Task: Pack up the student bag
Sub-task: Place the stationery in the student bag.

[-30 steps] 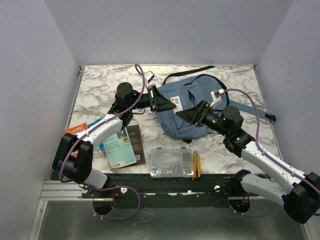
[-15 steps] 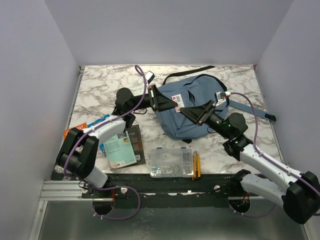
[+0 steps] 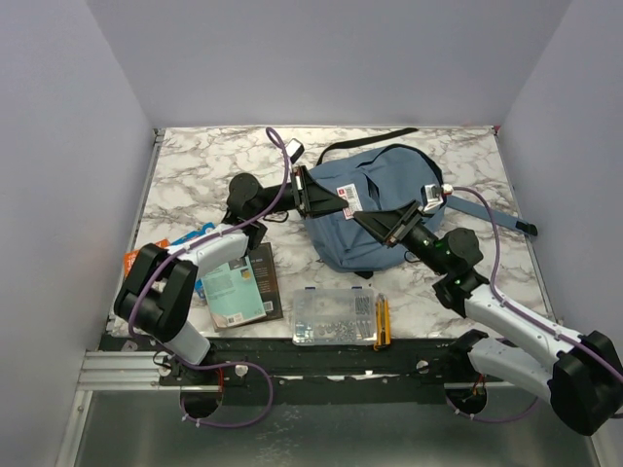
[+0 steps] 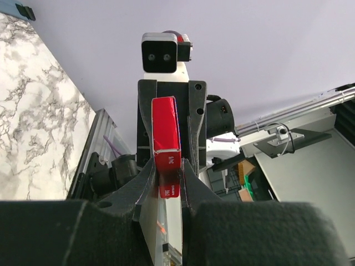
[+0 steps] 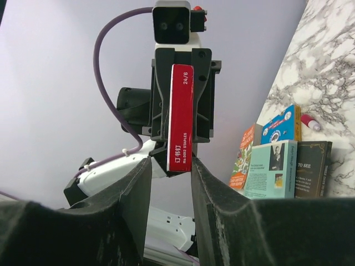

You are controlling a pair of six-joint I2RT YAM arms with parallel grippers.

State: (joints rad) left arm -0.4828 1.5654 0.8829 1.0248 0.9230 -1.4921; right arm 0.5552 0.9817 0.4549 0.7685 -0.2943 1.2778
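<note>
Top view: my right gripper [image 3: 362,216] has just pushed in and narrowed its jaws around the free end of the staples box [image 3: 343,201]. My left gripper [image 3: 321,197] is clenched on the other end. That makes this a mid-air handover above the student bag [image 3: 355,251], which lies on the desk [image 3: 195,165] at centre-right of the frame; nothing is packed yet. Books [image 3: 238,287] wait at lower left and a clear parts case [image 3: 336,316] at lower centre.

Left wrist view: the box is red and pinched edge-on between my left fingers [image 4: 145,183]. The bag is out of frame.

Right wrist view: the printed spine faces me, and the books [image 5: 277,166] sit at lower right. There seems to be a gap on one side of the box, so I cannot tell whether the right gripper is clamping it yet.
</note>
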